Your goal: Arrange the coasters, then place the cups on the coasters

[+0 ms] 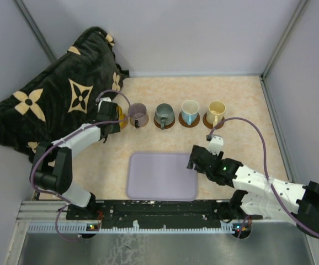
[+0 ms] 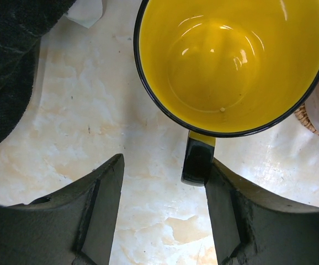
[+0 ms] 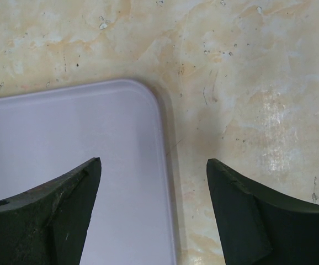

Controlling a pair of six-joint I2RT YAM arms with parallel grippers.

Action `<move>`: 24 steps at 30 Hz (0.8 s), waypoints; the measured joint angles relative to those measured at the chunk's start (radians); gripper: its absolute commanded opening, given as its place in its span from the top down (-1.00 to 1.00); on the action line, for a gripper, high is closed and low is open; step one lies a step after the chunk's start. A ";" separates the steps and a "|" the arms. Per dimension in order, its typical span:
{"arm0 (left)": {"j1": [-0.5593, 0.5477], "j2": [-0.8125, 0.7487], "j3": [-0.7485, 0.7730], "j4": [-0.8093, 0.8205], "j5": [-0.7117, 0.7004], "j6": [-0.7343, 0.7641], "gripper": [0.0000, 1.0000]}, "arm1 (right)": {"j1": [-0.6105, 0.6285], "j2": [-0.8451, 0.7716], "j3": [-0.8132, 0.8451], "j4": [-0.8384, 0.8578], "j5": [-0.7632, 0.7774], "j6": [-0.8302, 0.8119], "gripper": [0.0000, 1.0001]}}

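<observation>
Four cups stand in a row, each on a brown coaster: mauve (image 1: 138, 114), grey-green (image 1: 163, 115), pale blue (image 1: 190, 112) and cream (image 1: 216, 112). The cream cup's coaster (image 1: 208, 121) shows at its base. At the row's left end my left gripper (image 1: 111, 118) covers most of the yellow cup (image 2: 231, 61). In the left wrist view, this gripper (image 2: 165, 165) is open. The cup's black handle (image 2: 198, 160) lies against its right finger (image 2: 226, 210). I cannot tell whether a coaster lies under this cup. My right gripper (image 1: 195, 157) (image 3: 153, 165) hangs open and empty over the tray's far right corner.
A lavender tray (image 1: 162, 176) (image 3: 65, 127) lies at the front centre. A black cloth with tan flowers (image 1: 60, 94) (image 2: 10, 66) is heaped at the back left, close to the yellow cup. A woven coaster's edge (image 2: 308, 118) shows to the right of that cup.
</observation>
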 measured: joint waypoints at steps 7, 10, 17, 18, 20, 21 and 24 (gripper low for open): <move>0.000 -0.018 0.000 -0.008 0.006 -0.002 -0.35 | 0.000 0.000 0.000 0.000 -0.003 0.001 -0.55; 0.000 -0.053 0.000 -0.016 0.029 -0.002 -0.39 | 0.000 0.000 0.000 -0.001 -0.002 0.001 -0.56; 0.000 -0.182 0.001 -0.046 0.079 -0.002 -0.55 | -0.001 0.000 0.015 -0.037 0.038 -0.006 -0.57; 0.000 -0.204 0.002 -0.050 0.083 0.000 -0.57 | -0.006 0.001 0.028 -0.051 0.048 -0.010 -0.58; 0.000 -0.256 0.002 -0.058 0.091 0.000 -0.60 | -0.029 0.005 0.055 -0.063 0.062 -0.022 -0.59; 0.000 -0.282 0.003 -0.064 0.093 0.001 -0.61 | -0.055 0.009 0.072 -0.068 0.069 -0.034 -0.60; 0.000 -0.351 0.004 -0.090 0.091 0.002 -0.66 | -0.144 0.011 0.101 -0.071 0.076 -0.073 -0.60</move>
